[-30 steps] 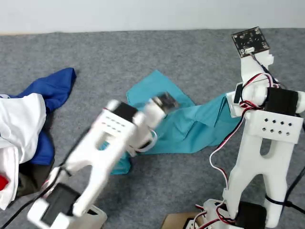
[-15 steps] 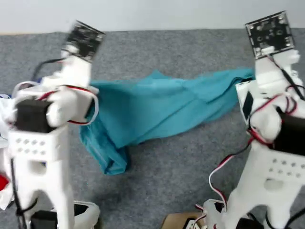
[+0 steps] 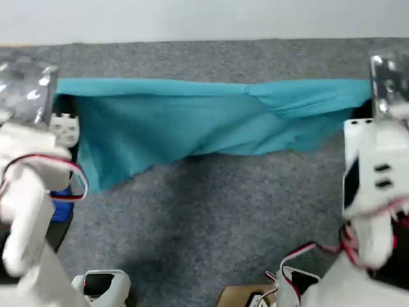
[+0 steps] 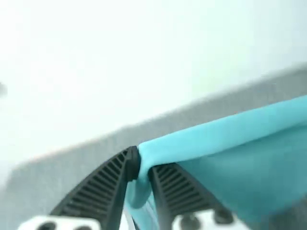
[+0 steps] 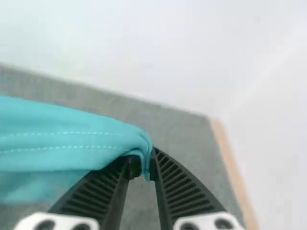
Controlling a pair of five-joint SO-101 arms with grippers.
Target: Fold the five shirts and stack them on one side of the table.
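Left pincer [image 4: 139, 168]: clamped on one end of the teal shirt [image 3: 192, 121] | Right pincer [image 5: 142, 166]: clamped on the opposite end | Shirt: stretched between both pincers, loose lower edge hanging over the grey counter [image 3: 223, 217]

The teal shirt [image 3: 211, 121] hangs spread wide in the air. Its top edge is taut and nearly level, and its lower edge sags unevenly. One end is pinched in the left gripper [image 4: 139, 165], the other in the right gripper [image 5: 141, 165].

The shirt [image 3: 211, 121] spans above the table [image 3: 223, 217], held between the left jaws and the right jaws.
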